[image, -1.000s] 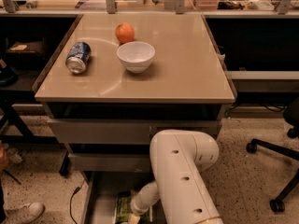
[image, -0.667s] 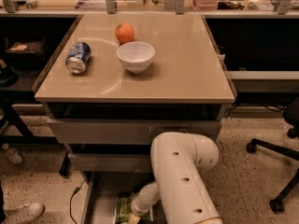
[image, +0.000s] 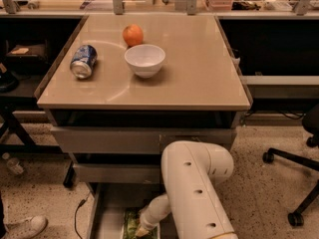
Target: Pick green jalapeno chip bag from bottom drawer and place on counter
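Observation:
The green jalapeno chip bag (image: 131, 225) lies in the open bottom drawer (image: 107, 208), a flat grey tray at the bottom edge of the camera view, and is partly hidden by my arm. My gripper (image: 142, 231) reaches down into that drawer and sits right on the bag's right side. The white arm covers most of the drawer's right half. The beige counter (image: 199, 63) tops the drawer unit above.
On the counter are a blue can (image: 83, 61) lying on its side, a white bowl (image: 144, 59) and an orange (image: 132, 35). Two taller grey drawer fronts (image: 109, 139) are above the open drawer. An office chair base (image: 294, 183) stands at the right. A shoe (image: 22, 227) is at the lower left.
My arm and gripper have stayed in place over the bag. The objects on the counter have not moved. The shoe at the lower left has not moved.

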Robot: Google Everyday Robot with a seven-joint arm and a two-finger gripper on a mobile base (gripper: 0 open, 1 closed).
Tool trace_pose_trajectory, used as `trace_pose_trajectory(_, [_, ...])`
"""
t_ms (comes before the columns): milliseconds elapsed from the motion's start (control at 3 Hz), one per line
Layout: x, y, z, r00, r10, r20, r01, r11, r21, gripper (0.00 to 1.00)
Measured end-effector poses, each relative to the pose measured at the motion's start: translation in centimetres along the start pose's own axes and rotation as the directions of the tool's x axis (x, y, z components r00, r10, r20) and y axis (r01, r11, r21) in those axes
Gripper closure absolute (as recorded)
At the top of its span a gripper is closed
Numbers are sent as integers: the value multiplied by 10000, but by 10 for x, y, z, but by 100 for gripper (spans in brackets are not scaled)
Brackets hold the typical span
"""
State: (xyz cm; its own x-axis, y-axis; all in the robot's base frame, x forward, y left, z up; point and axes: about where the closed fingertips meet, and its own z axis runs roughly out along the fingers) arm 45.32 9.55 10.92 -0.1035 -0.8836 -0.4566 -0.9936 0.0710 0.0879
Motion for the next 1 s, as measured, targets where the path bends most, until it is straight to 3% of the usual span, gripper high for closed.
trace_pose_trajectory(333, [0, 0, 0, 10000, 0, 0, 0, 10000, 0, 85])
trace_pose_trajectory(667, [-8, 3, -24, 9996, 23, 277, -26, 9999, 106, 100])
trace_pose_trajectory(1000, [-20, 8, -80, 9971, 230, 727, -262, 9987, 432, 100])
